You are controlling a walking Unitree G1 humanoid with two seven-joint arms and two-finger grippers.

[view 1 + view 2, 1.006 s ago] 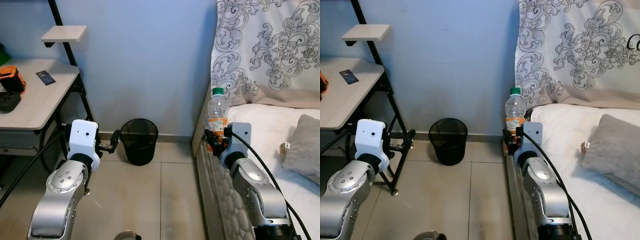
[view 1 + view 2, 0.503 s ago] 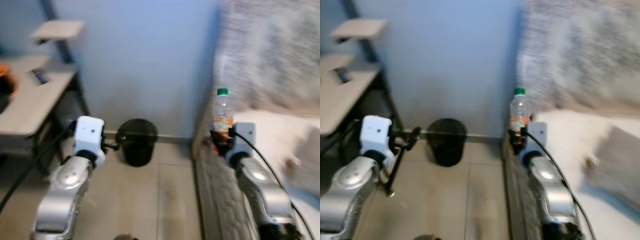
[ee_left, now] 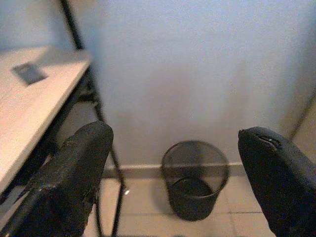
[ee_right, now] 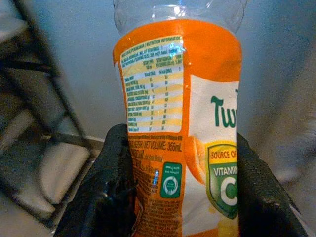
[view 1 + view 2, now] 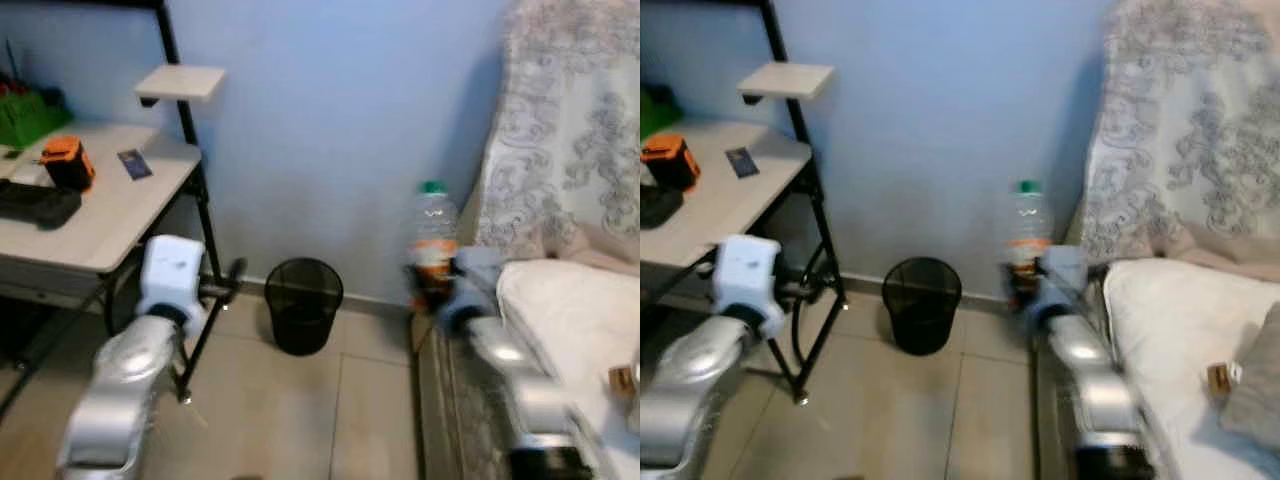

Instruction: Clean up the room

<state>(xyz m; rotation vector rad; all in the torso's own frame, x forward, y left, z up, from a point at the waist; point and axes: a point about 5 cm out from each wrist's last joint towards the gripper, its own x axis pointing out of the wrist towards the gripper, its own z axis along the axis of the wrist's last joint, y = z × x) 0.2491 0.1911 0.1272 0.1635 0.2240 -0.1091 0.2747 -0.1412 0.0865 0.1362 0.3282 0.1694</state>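
Blue-walled bedroom corner, tiled floor | right gripper clamping upright orange-labelled bottle beside bed | black mesh wastebasket sitting at bottle's 8 o'clock, nearer left gripper, which is hanging spread and empty.

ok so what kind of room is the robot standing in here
Most likely a bedroom. A bed with white bedding stands against the blue wall under a patterned hanging, a desk with a small shelf sits opposite, and a black mesh wastebasket stands between them.
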